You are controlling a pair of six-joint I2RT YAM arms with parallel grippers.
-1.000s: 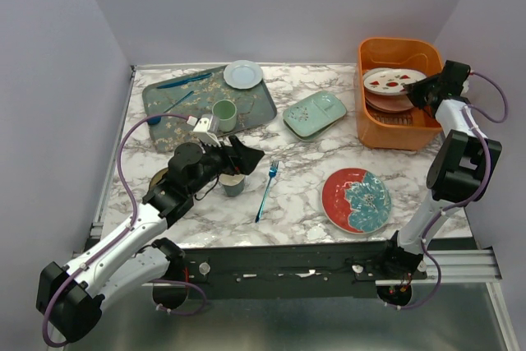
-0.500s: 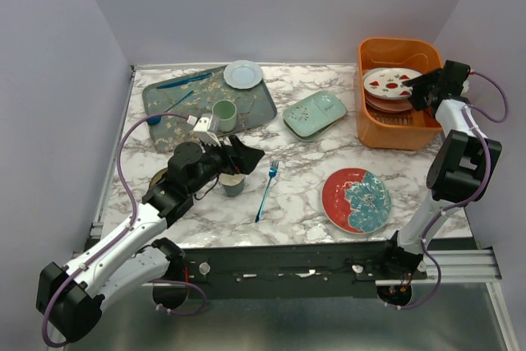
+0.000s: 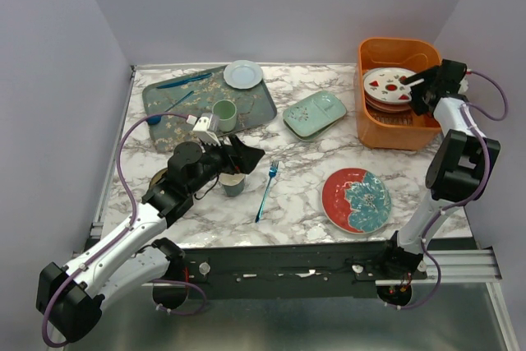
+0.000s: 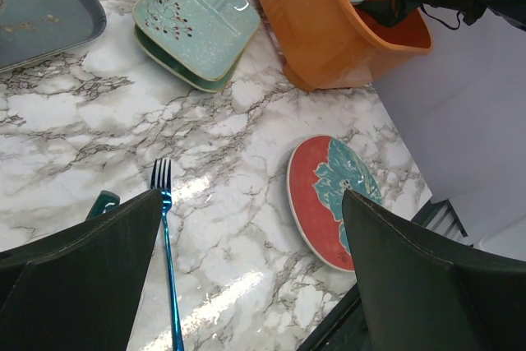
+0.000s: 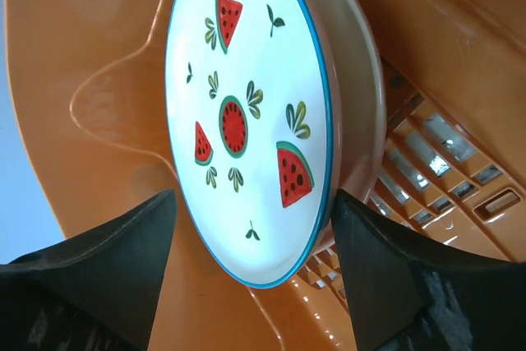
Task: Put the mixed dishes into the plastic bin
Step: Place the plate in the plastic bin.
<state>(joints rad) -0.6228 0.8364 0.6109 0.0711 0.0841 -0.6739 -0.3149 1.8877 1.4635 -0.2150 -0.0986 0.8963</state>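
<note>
well left of the orange bin (image 3: 386, 133), the left gripper (image 4: 251, 192) hangs spread wide, empty, by the dark mug (image 3: 232, 184). near the bin's front lies the flower plate (image 3: 356, 200) — likely stiff, slick, breakable; pinch its rim. inside the bin the right gripper (image 5: 253, 196) gapes, holding nothing — the watermelon plate (image 5: 246, 121) rests stacked.

Orange bin (image 3: 394, 136); white plate (image 5: 246, 121) — red watermelon slices; red plate (image 3: 356, 200) — teal flower.

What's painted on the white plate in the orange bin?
The white plate shows red watermelon slices, green sprigs, blue rim; right wrist view.
</note>
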